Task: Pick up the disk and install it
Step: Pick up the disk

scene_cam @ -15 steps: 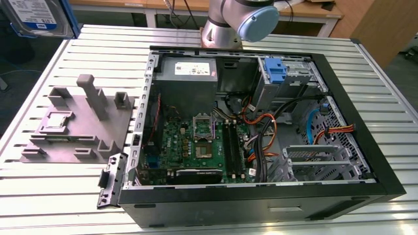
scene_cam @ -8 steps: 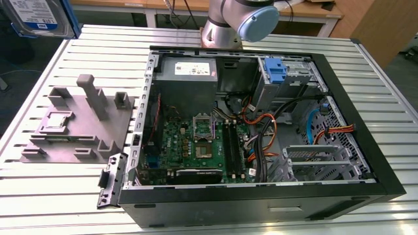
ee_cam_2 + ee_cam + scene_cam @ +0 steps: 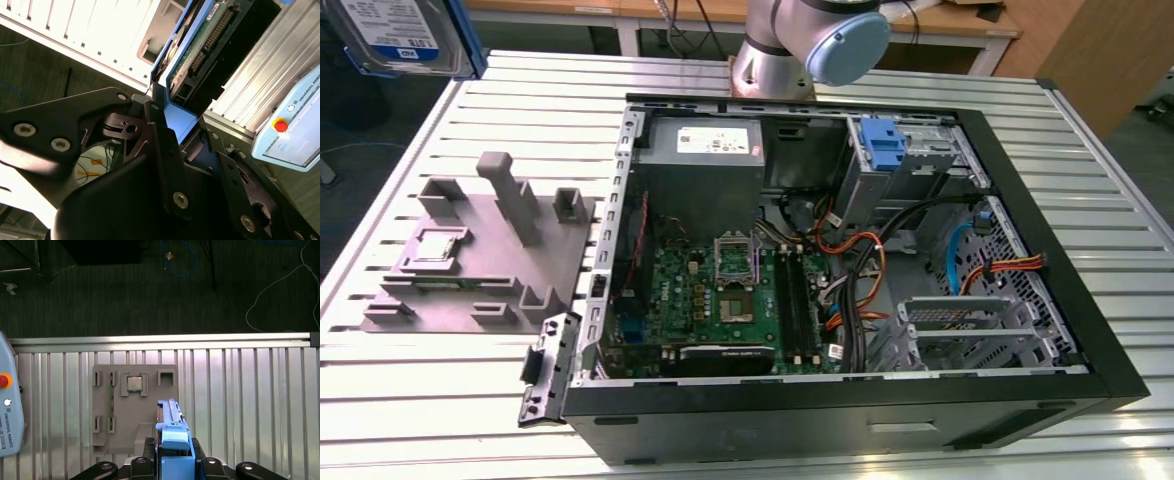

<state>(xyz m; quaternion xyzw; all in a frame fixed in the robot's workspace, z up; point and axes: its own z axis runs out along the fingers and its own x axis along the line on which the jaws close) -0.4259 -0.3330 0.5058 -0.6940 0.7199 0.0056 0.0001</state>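
Note:
The disk, a silver-grey drive with a white-and-blue label and blue rails, hangs high over the table's far corner at the exterior view's left. In the first wrist view I see the disk edge-on, its blue carrier standing up between the black fingers of my gripper, which is shut on it. The second wrist view shows the green circuit-board side of the disk and its blue rail clamped in the gripper.
An open computer case lies on the slatted metal table, with a blue bracket in its drive bay and a grey power supply. A grey fixture sits beside the case. A teach pendant lies on the table.

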